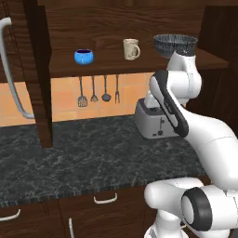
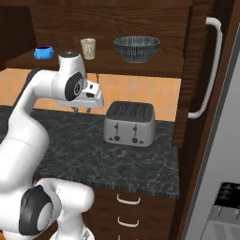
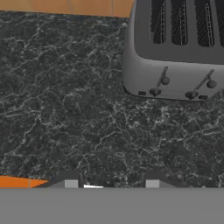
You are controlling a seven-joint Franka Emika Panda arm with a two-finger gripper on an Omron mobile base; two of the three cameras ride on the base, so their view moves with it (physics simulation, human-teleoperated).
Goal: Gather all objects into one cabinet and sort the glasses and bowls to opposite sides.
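On the open shelf of the dark wooden wall cabinet [image 1: 116,62] stand a bright blue bowl [image 1: 83,56] at the left, a cream mug [image 1: 131,49] in the middle and a wide dark grey ribbed bowl [image 1: 175,44] at the right. The same row appears as blue bowl [image 2: 43,52], cream mug [image 2: 88,48], grey bowl [image 2: 137,48]. The cabinet doors with long silver handles [image 1: 11,79] [image 2: 211,70] hang open. My gripper [image 2: 81,110] points down over the counter, left of the toaster, below the shelf. It is open and empty [image 3: 111,183]. The grey cup is out of view.
A silver toaster [image 2: 130,123] [image 3: 175,57] stands on the black marble counter [image 1: 83,158] against the orange tiled wall. Kitchen utensils [image 1: 97,90] hang under the shelf. Base drawers [image 2: 129,206] lie below the counter edge, and a grey appliance [image 2: 222,187] stands at the right.
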